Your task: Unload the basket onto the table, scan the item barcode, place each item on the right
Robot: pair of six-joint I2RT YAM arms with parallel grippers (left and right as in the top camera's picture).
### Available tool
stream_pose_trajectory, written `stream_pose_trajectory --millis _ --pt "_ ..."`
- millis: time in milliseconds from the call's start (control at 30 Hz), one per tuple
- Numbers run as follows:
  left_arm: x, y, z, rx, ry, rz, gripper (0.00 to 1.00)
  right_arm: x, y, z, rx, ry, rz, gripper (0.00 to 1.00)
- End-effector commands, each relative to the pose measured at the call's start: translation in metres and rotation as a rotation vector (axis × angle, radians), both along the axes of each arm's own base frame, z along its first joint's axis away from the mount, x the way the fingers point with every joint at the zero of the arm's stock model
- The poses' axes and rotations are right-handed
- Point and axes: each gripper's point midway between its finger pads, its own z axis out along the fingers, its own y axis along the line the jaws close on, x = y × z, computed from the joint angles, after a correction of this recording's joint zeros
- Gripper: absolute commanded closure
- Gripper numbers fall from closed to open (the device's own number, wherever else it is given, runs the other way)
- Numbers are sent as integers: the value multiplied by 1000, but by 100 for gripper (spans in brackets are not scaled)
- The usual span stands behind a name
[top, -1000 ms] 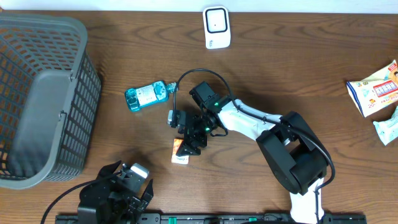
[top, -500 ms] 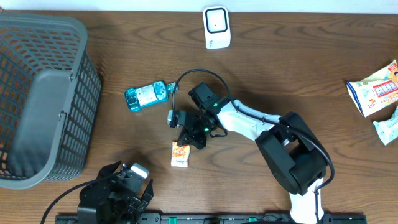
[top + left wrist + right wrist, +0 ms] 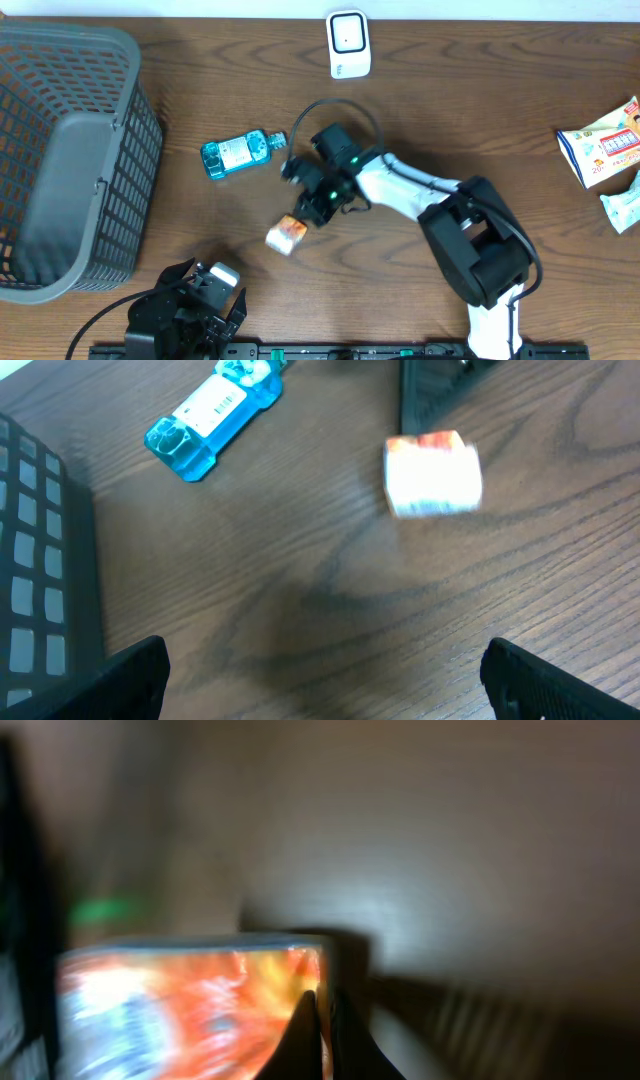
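Right end effector [image 3: 308,208]: my jaws are closed tight together, tips down by the box's upper edge. I cannot tell whether they have pinched any of the carton.
Box [image 3: 287,234]: a small orange-and-white carton, tilted, near the middle of the desk [image 3: 470,110]. It sits below and right of the bottle, just at my right fingertips.
Left end effector [image 3: 325,655]: spread wide and holding nothing. It is parked at the near edge of the desk, well apart from the box.
Bottle [image 3: 240,152]: clear blue, lying on its side with a white label up. It is up and left of the box, not touching it.
Overhead only: the white scanner [image 3: 349,44] lies at the far edge, well apart from the box. Two packets [image 3: 603,145] sit at the far right, and the grey basket [image 3: 60,150] fills the left side.
Left wrist only: my two left fingers [image 3: 130,675] show in the bottom corners with bare wood between them. The box appears as a blurred white block with an orange top edge, right under the dark tip of my right end effector.
Right wrist only: very blurred. An orange printed face of the box fills the lower left, and my closed fingertips [image 3: 322,1025] meet at its right edge. No barcode is readable in any view.
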Motion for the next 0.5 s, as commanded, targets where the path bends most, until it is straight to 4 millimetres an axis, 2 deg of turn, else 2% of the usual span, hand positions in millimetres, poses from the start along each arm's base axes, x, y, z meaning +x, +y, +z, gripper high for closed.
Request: stream_pose_trajectory --millis 0,100,167,333,367,400,433,467 --pt "-1 3 -3 18 10 9 1 50 -41 -15 -174 17 -334 99" --pt "-1 3 -3 18 10 8 1 66 -65 -20 -224 12 -425 99" --pt "-1 3 -3 18 10 9 1 72 -72 -19 -222 18 -452 99" --pt "-1 3 -3 18 10 9 1 69 -65 -3 -136 77 -444 99" --pt "-1 3 -3 17 10 9 1 67 -61 2 -114 89 -434 94" --pt "-1 3 -3 18 10 8 1 64 -56 7 -84 107 -419 82" --pt "-1 3 -3 18 10 8 1 60 -52 13 -54 127 -404 66" --pt "-1 3 -3 18 10 8 1 57 -48 17 -27 146 -390 41"
